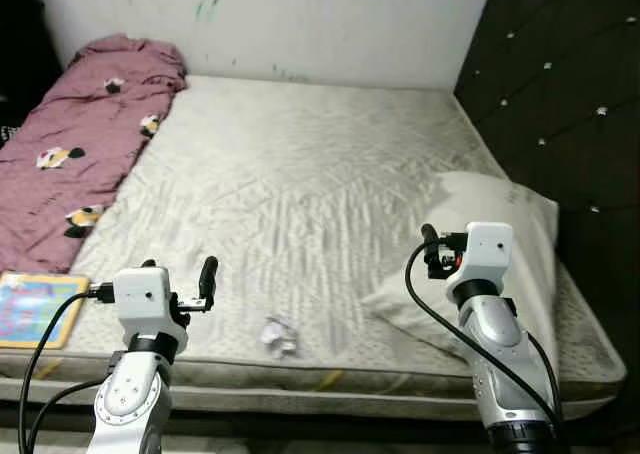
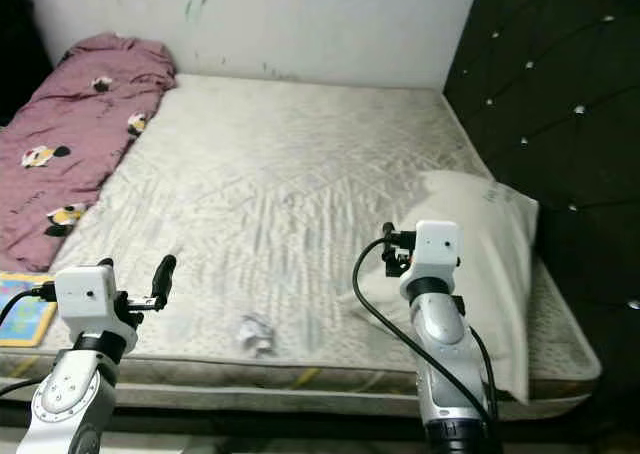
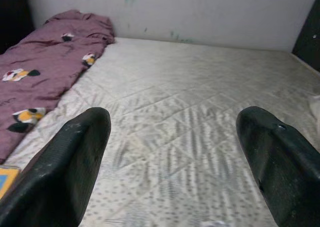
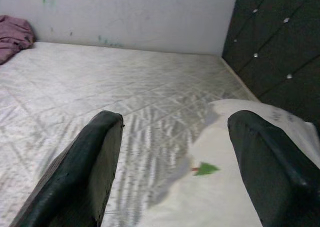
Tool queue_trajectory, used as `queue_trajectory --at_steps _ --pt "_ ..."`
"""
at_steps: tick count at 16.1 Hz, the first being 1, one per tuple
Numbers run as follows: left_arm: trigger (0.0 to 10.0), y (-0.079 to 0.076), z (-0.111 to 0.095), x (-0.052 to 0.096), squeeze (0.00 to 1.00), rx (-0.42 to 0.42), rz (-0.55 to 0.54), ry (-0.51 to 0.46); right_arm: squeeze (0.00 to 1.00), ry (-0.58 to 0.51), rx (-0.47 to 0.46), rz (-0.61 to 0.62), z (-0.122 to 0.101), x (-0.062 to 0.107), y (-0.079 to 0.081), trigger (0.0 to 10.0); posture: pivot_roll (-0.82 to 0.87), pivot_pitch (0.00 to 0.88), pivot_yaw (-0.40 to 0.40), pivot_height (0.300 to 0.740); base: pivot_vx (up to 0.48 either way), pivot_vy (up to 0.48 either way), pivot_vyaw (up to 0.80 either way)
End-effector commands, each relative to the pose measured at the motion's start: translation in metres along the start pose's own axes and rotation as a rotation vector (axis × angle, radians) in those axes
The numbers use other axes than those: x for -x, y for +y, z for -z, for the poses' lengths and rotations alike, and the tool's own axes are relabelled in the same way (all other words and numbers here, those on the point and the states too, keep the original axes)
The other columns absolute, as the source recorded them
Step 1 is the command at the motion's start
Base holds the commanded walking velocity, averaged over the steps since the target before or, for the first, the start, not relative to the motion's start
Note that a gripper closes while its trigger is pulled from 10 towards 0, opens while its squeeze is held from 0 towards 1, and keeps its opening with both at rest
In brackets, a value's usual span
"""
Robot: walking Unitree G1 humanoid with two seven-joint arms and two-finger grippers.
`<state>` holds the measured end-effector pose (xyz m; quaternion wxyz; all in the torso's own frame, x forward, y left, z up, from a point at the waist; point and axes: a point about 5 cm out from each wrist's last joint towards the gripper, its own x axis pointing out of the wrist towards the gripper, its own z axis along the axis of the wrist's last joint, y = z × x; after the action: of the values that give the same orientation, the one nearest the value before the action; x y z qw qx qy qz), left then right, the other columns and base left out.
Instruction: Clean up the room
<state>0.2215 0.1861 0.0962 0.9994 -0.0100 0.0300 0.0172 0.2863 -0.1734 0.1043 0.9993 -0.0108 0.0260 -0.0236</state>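
Observation:
A crumpled white paper (image 1: 280, 336) lies on the pale mattress (image 1: 300, 174) near its front edge. My left gripper (image 1: 180, 274) hovers over the front edge just left of the paper, open and holding nothing; its two black fingers (image 3: 70, 172) frame bare mattress. My right gripper (image 1: 445, 244) is raised at the near corner of a white pillow (image 1: 500, 224), open and empty. In the right wrist view the pillow (image 4: 240, 187), with a small green mark, lies under the right-hand finger (image 4: 270, 172).
A maroon blanket (image 1: 80, 144) with cartoon prints covers the bed's left side. A colourful flat book (image 1: 35, 309) lies at the front left corner. A dark tufted headboard (image 1: 570, 104) stands on the right, a marked white wall (image 1: 280, 24) behind.

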Motion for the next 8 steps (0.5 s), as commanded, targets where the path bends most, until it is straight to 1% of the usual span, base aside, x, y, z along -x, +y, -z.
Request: queue_trajectory --at_steps 1,7,8 --pt "10.0 0.0006 -0.0012 -0.0017 0.00 0.001 0.001 0.002 0.00 0.010 -0.002 -0.005 0.0004 -0.0005 0.0006 10.0 -0.02 0.000 -0.064 0.740 0.000 0.480 0.00" --pt "10.0 -0.0011 0.0000 -0.0016 0.00 0.015 0.008 0.006 0.00 0.021 -0.001 -0.004 0.0023 -0.0008 -0.0006 10.0 -0.02 0.000 -0.073 0.740 0.000 0.480 0.00" --pt "10.0 -0.0017 -0.0003 -0.0018 0.00 0.020 0.011 -0.001 0.00 0.022 -0.001 -0.003 0.0027 -0.0007 -0.0010 10.0 -0.02 0.000 -0.074 0.740 0.000 0.360 0.00"
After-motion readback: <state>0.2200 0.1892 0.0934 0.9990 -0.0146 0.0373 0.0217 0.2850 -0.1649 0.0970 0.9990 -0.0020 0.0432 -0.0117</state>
